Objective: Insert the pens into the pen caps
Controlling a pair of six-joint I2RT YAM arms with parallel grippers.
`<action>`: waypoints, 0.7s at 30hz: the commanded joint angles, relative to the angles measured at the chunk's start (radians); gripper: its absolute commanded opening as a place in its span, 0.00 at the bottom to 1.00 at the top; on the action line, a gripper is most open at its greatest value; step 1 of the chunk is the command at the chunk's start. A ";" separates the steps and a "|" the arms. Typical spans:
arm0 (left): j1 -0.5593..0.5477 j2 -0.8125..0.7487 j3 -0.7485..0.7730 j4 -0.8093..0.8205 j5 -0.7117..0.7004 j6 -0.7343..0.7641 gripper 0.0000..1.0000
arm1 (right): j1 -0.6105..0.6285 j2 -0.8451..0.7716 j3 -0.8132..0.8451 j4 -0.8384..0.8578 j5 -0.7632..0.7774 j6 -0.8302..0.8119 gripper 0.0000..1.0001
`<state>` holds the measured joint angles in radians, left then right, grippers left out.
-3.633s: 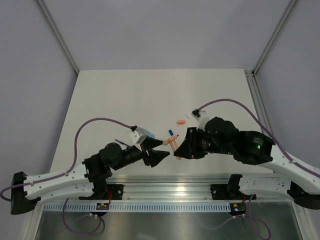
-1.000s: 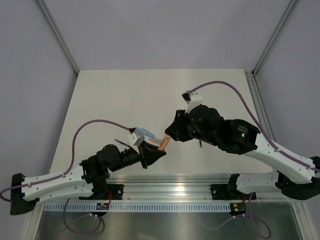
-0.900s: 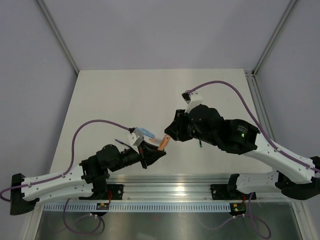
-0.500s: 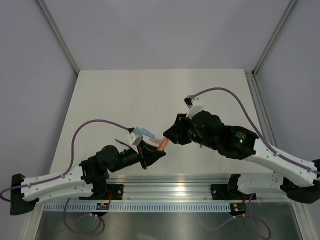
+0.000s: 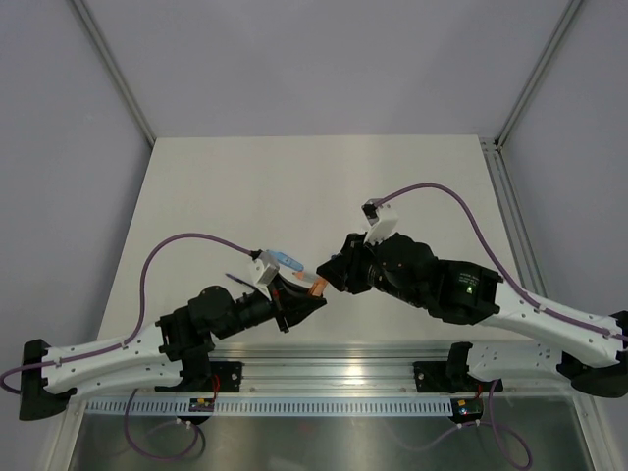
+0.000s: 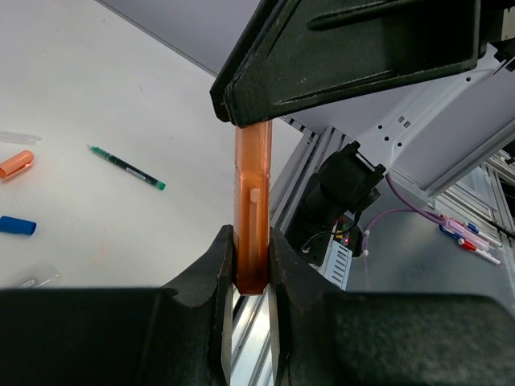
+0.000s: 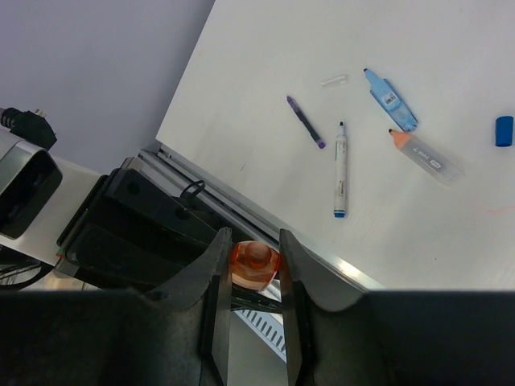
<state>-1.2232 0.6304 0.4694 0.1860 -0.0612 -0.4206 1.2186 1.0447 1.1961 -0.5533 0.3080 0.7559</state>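
A: Biggest first, quick.
B: White table (image 5: 294, 177). The left arm (image 5: 128, 348) reaches in from 8 o'clock and the right arm (image 5: 491, 294) from 4 o'clock. They meet near the table's 6 o'clock edge.
A: Claws?
B: The left claw (image 6: 251, 249) is pinching the lower end of an orange stick (image 6: 252, 193). The right claw (image 7: 253, 241) is clamped on its other end. The stick is up off the table between them. Can't tell if it's pen, cap or both.
A: Rest of the pens?
B: In the right wrist view they lie at 1 to 2 o'clock from the stick: white pen (image 7: 340, 170), clear marker (image 7: 426, 154) with an orange tip, light blue marker (image 7: 389, 100), purple pen (image 7: 306, 122). The green pen (image 6: 126, 167) shows in the left wrist view, at 9 o'clock from the stick.
A: Caps?
B: All loose on the table. Blue cap (image 7: 504, 130) is at the right edge, clear cap (image 7: 333, 80) is at 12 o'clock from the white pen, and orange cap (image 6: 16, 163) is at 9 o'clock from the green pen.
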 commanded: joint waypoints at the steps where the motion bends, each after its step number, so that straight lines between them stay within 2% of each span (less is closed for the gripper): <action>1: -0.001 -0.003 0.063 0.125 -0.065 -0.040 0.00 | 0.045 -0.005 -0.023 -0.051 0.084 0.000 0.05; 8: 0.001 -0.001 0.093 0.109 -0.100 -0.079 0.00 | 0.090 -0.032 -0.095 -0.027 0.121 0.043 0.00; 14: 0.001 0.044 0.129 0.112 -0.121 -0.070 0.00 | 0.143 -0.028 -0.167 0.001 0.166 0.082 0.00; 21: 0.039 0.127 0.193 0.119 -0.097 -0.053 0.00 | 0.212 -0.064 -0.334 0.075 0.227 0.206 0.00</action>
<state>-1.2297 0.7589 0.5446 0.0525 -0.0597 -0.4789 1.3499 0.9459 0.9394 -0.3920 0.5972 0.8902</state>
